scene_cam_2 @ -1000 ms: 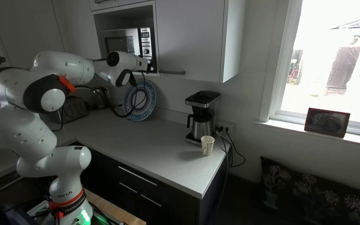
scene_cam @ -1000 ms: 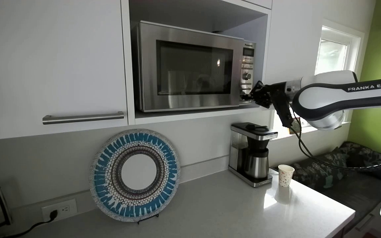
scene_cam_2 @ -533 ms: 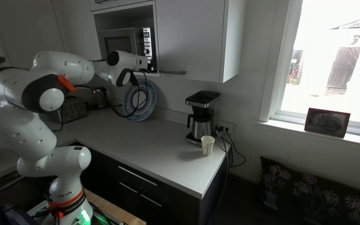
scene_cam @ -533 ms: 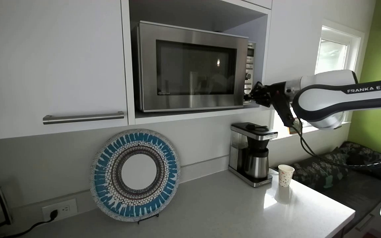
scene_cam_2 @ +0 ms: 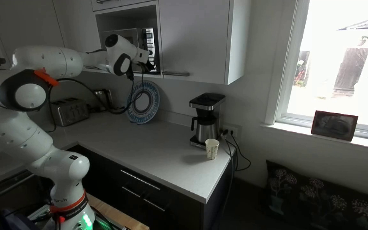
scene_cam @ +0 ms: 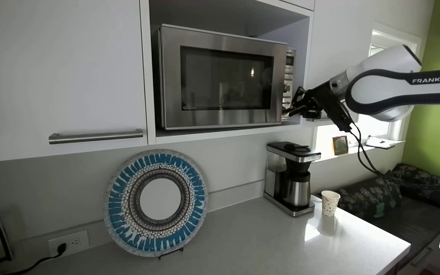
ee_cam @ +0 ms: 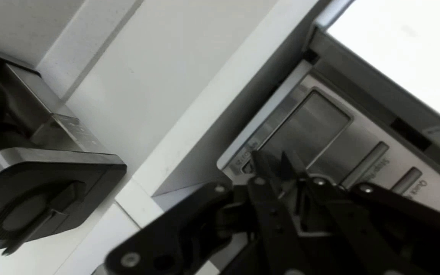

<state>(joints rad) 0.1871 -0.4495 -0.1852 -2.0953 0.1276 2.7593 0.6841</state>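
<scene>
A steel microwave [scene_cam: 220, 119] sits in a wall cabinet niche; it also shows in an exterior view [scene_cam_2: 120, 33]. Its door stands slightly ajar; in the wrist view a gap shows between the door [ee_cam: 407, 49] and the control panel [ee_cam: 357, 152]. My gripper [scene_cam: 288, 111] is tilted down at the panel's lower part. In the wrist view its fingertips [ee_cam: 276, 154] lie over a large rectangular button [ee_cam: 308, 124]. A narrow gap shows between the fingers, with nothing held. I cannot tell whether they touch the panel.
A coffee maker [scene_cam: 294, 151] stands on the counter [scene_cam: 250, 236] below, with a paper cup [scene_cam: 330, 202] beside it. A blue patterned plate [scene_cam: 117, 202] leans on the wall. The niche's side wall [scene_cam: 302, 68] is close to the gripper. A toaster [scene_cam_2: 70, 111] stands behind the arm.
The microwave door has popped outward, covering more of the panel. The arm's wrist has then risen and the gripper has tilted downward, its fingertips staying near the panel's lower part.
</scene>
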